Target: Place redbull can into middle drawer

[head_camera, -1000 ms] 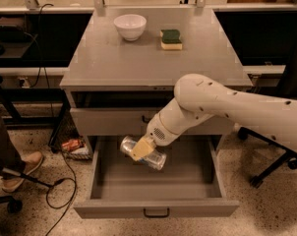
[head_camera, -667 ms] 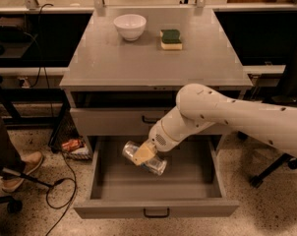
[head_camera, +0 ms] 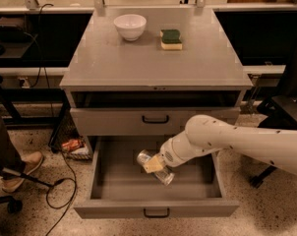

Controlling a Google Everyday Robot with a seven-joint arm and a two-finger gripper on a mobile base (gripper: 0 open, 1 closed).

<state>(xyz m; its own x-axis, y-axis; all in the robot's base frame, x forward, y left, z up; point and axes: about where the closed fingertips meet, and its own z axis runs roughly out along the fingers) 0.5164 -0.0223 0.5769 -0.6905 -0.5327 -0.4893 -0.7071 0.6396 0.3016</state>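
The redbull can is a shiny silver can, tilted on its side inside the open middle drawer. My gripper is at the end of the white arm coming in from the right and is shut on the can, low over the drawer's floor near its middle. I cannot tell whether the can touches the floor. The drawer is pulled far out, with its black handle at the front. The closed grey drawer front sits above it.
On the cabinet top stand a white bowl and a green-and-yellow sponge. A person's shoe and cables lie on the floor at the left. A chair base stands at the right.
The gripper with the can has moved down and slightly right, deeper into the open drawer. The can stays held.
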